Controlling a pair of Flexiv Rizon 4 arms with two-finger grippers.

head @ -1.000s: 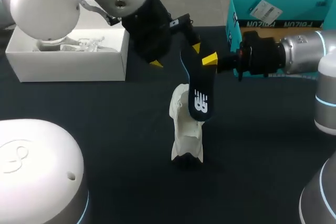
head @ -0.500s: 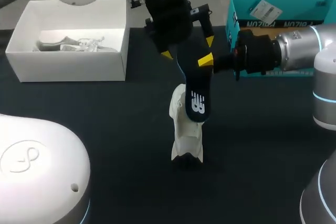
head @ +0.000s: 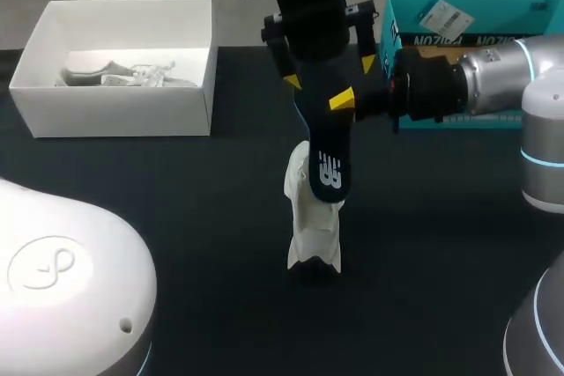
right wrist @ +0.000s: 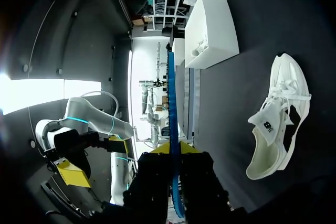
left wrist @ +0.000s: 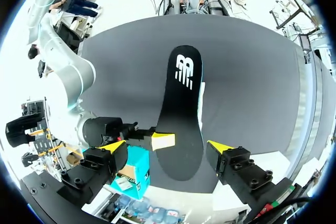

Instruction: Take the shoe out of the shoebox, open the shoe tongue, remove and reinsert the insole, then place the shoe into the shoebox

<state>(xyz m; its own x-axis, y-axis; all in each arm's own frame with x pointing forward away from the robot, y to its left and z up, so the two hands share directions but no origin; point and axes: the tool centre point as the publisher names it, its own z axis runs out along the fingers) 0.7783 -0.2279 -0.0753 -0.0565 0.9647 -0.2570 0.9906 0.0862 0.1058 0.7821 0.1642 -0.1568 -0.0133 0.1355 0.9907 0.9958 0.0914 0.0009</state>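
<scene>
While my right end effector (head: 345, 100) is pinching the far end of the insole (head: 328, 160) between its tips, the insole is held nearly level, with its logo end pointing toward me. The shoe is lying on the bench (head: 176, 217) directly below, tongue folded open. My left end effector (head: 330, 73) is hovering with its fingers spread to either side of the insole's far end. I am counting one insole, two shoes and two boxes: the white shoebox (head: 115, 114) and a teal box (head: 476, 40).
</scene>
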